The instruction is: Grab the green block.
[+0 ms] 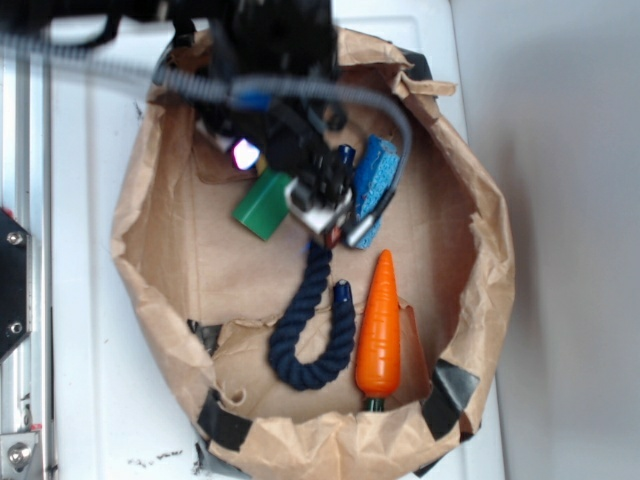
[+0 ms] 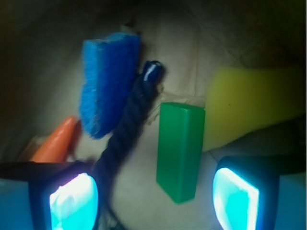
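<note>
Inside a shallow brown paper basin (image 1: 180, 250) with crumpled walls, taped at the rim with black tape (image 1: 455, 395), on a white table (image 1: 90, 300). Green block (image 2: 180, 151) flat on the paper floor, long side running away from the wrist camera, its darker side face turned left; in the exterior view (image 1: 262, 203) partly hidden under the black arm. In the wrist view: dark blue rope (image 2: 127, 129) just to its left, yellow sponge (image 2: 249, 108) just to its right, a thin gap of paper on the rope side only.

End effector (image 2: 153, 196) above the near end of the block, wide open, empty; 2 glowing cyan pads (image 2: 74, 203) at the bottom corners of the wrist view, the block's near end between them, closer to the right one and not touching either. In the exterior view (image 1: 320, 205) seen only as a metal tip below the arm, jaws hard to make out.

Blue sponge (image 2: 108, 81) rough-textured, left of the rope, close against it. Rope curving in a U (image 1: 315, 325) toward the near wall of the basin. Orange carrot (image 1: 380, 325) right of the rope in the exterior view, point toward the blue sponge, green stub at the near wall.

No brand, label or writing readable anywhere.
</note>
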`<state>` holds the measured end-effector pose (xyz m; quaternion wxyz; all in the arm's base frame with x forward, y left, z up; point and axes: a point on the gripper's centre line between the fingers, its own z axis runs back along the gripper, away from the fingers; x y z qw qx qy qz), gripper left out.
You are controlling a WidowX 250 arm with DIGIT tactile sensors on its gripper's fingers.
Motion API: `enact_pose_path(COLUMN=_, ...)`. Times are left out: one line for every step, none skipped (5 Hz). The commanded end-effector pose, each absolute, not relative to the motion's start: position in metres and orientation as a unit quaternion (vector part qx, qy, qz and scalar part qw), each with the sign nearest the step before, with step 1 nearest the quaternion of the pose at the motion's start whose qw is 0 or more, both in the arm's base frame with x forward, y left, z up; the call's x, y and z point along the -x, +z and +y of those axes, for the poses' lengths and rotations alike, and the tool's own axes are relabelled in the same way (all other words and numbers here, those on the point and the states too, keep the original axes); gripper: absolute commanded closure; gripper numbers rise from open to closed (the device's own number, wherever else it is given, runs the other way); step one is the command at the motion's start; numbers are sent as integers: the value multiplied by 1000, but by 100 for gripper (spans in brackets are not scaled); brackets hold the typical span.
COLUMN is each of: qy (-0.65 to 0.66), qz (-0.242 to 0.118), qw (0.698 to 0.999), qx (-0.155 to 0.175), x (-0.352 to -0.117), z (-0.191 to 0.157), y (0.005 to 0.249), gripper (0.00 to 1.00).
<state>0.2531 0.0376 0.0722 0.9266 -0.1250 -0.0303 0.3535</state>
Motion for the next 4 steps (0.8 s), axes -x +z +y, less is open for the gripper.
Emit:
enact_pose_path(qy=348, qz=-92, qw=929, qx=86, x=-265, z=25, y=63, gripper=0)
enact_pose_path(qy=361, qz=-81, qw=924, qx=94, x=-274, z=39, y=64, gripper=0)
enact_pose_path(qy=377, qz=-84, qw=919, qx=83, x=-277, z=50, y=59, gripper=0)
enact_pose_path(qy=372, qz=-88, qw=922, qx=70, x=-274, z=53, y=48, gripper=0)
